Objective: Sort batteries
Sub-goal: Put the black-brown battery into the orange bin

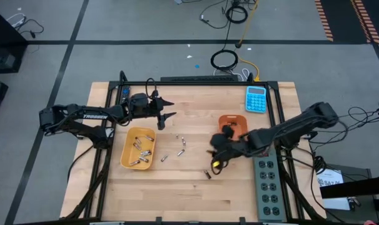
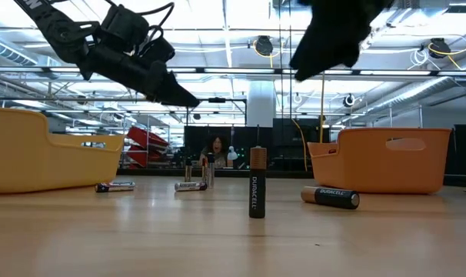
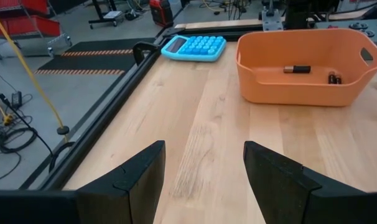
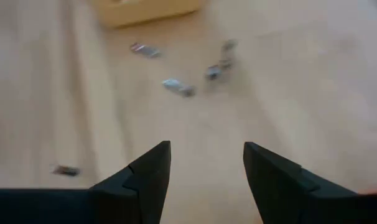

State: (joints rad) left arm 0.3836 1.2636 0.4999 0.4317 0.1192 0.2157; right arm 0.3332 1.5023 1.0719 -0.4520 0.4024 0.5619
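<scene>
Loose batteries lie on the wooden table between the two trays: some near the middle (image 1: 181,145), one by the yellow tray (image 1: 164,157) and one nearer the front (image 1: 208,174). In the low view one battery stands upright (image 2: 257,185) and another lies on its side (image 2: 331,198). The yellow tray (image 1: 128,160) holds several batteries. The orange tray (image 3: 300,93) holds three (image 3: 297,69). My left gripper (image 1: 169,115) hovers open beyond the yellow tray's far side and faces the orange tray. My right gripper (image 1: 213,155) hovers open over bare wood, pointing toward the loose batteries (image 4: 178,87).
A blue calculator (image 1: 256,99) lies at the table's far right and a grey power strip (image 1: 267,187) runs along the right edge. A black frame rail (image 3: 114,99) borders the table. Bare wood shows at the near side (image 1: 177,200).
</scene>
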